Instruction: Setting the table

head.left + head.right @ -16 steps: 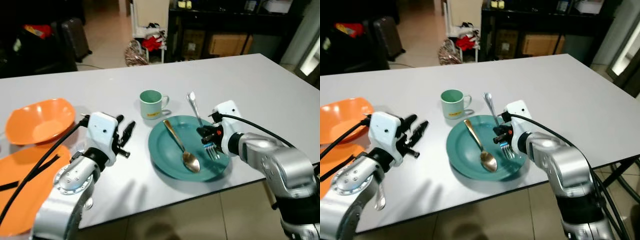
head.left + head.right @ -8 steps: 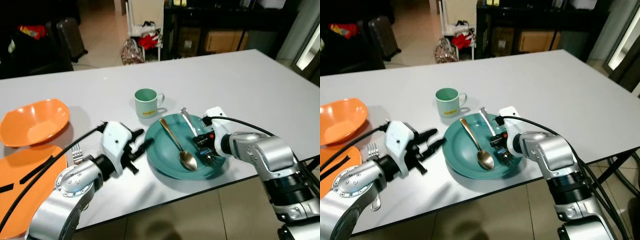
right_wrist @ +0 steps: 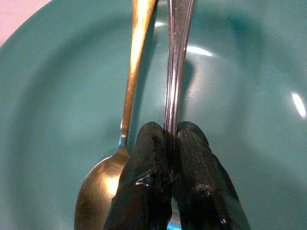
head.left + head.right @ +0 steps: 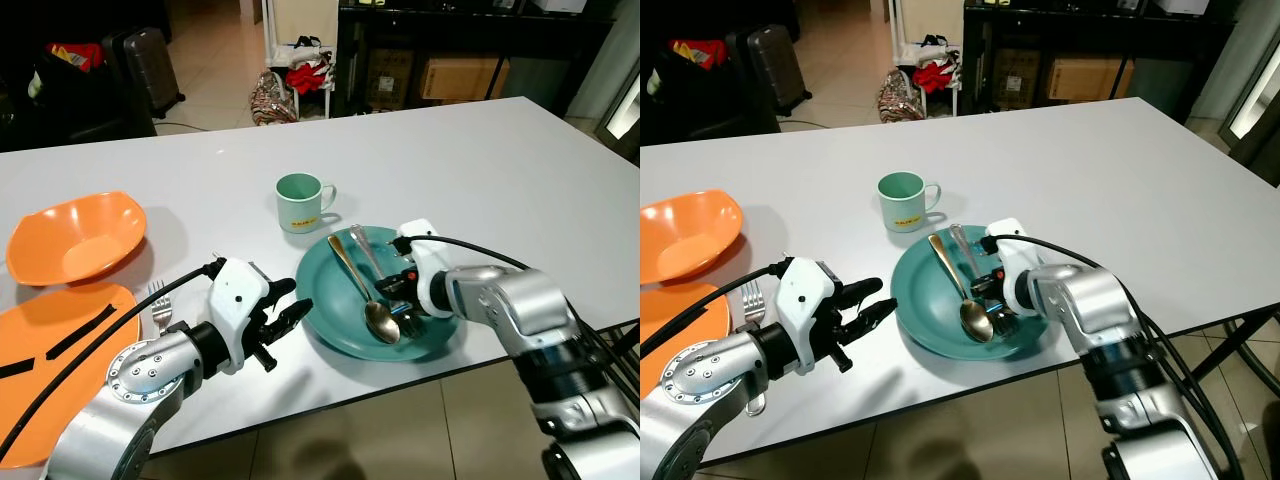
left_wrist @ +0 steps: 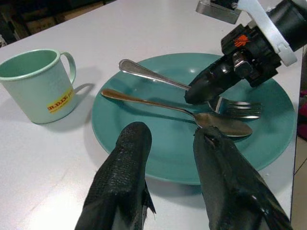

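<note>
1. Fork (image 5: 192, 89) lies on teal plate (image 4: 435, 335), beside the spoon (image 4: 362, 286); handle points toward mug (image 4: 299, 202), tines toward table edge.
2. Right gripper (image 3: 171, 143) pinched tight on fork handle.
3. Left gripper (image 5: 168, 143) parted, empty, at plate rim.
4. Since 1.0 s ago: fork lowered; left gripper closer.

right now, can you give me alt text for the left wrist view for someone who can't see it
The right gripper is shut on a silver metal fork lying on a round teal plate, beside a gold-toned spoon. The left gripper, open, hovers at the plate's near rim. A pale green mug stands on the white table.
</note>
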Available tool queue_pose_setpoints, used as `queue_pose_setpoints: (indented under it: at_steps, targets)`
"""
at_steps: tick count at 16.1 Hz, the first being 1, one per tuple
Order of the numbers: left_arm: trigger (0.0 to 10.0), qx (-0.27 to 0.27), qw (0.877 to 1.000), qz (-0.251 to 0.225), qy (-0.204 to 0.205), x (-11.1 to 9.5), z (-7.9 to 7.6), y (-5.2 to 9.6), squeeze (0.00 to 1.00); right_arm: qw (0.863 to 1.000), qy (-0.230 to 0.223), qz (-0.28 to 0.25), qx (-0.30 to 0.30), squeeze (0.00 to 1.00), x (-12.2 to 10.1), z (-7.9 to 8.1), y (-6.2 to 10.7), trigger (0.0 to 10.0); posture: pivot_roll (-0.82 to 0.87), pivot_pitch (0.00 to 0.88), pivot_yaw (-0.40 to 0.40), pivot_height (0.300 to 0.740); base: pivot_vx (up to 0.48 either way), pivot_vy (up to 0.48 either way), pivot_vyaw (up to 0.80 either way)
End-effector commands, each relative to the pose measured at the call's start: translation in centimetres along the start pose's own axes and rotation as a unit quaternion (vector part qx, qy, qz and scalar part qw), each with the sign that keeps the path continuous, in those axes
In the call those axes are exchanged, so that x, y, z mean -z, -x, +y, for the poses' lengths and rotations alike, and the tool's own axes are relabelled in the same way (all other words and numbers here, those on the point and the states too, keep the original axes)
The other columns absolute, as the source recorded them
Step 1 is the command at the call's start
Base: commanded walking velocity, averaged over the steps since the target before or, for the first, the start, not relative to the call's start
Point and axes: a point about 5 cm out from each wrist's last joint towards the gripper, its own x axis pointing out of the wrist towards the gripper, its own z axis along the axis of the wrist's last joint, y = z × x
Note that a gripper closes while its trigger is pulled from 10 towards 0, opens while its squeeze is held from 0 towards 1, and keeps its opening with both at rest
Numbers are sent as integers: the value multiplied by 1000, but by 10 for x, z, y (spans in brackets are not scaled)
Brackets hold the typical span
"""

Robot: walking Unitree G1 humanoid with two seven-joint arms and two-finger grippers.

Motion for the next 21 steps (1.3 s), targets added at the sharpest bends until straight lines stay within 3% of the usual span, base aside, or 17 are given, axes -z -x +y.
queue_pose_setpoints:
  at_steps: [1, 6, 7, 8, 9, 13, 16, 19, 20, 21]
  targets:
    - [10000, 15, 1000, -2, -6, -3, -3, 0, 0, 1000, 5, 2, 6, 0, -4, -1, -3, 10000, -131, 0, 20, 740, 0, 0, 0]
    - [10000, 16, 1000, 0, -9, -3, -3, -1, 0, 1000, -6, 16, 26, 0, -5, -10, -11, 10000, -128, 0, 22, 740, 0, 0, 0]
    - [10000, 16, 1000, 0, -9, -3, -2, -1, 0, 999, -9, 16, 26, 173, -5, -10, -12, 10000, -128, 0, 22, 740, 0, 0, 0]
    - [10000, 16, 1000, 0, -9, -3, -2, -1, 0, 1000, -11, 14, 26, 486, -6, -11, -12, 10000, -128, 0, 23, 740, 0, 0, 0]
    - [10000, 16, 1000, 0, -10, -4, -2, -1, 0, 1000, -14, 12, 25, 1000, -8, -12, -12, 10000, -128, 0, 24, 740, 0, 0, 0]
    - [10000, 6, 1000, -11, -3, -7, 1, -2, 0, 1000, -1, -13, 25, 1000, -20, -13, -2, 10000, -128, 0, 24, 740, 0, 0, 0]
    - [10000, -26, 999, -27, 9, -13, 11, 0, 0, 998, 16, -48, 34, 1000, -35, -9, 23, 10000, -122, 0, 24, 740, 0, 0, 0]
    - [10000, -58, 996, -37, 52, -16, 16, 2, 0, 990, 36, -118, 61, 1000, -46, 2, 66, 10000, -130, 0, 51, 740, 0, 0, 0]
    - [10000, -60, 996, -39, 54, -17, 16, 2, 0, 989, 38, -128, 63, 1000, -46, 4, 68, 10000, -130, 0, 51, 740, 0, 0, 0]
    - [10000, -97, 994, -39, 43, -17, 19, 2, 0, 982, 52, -166, 76, 1000, -44, 9, 75, 10000, -134, 0, 68, 740, 0, 0, 0]
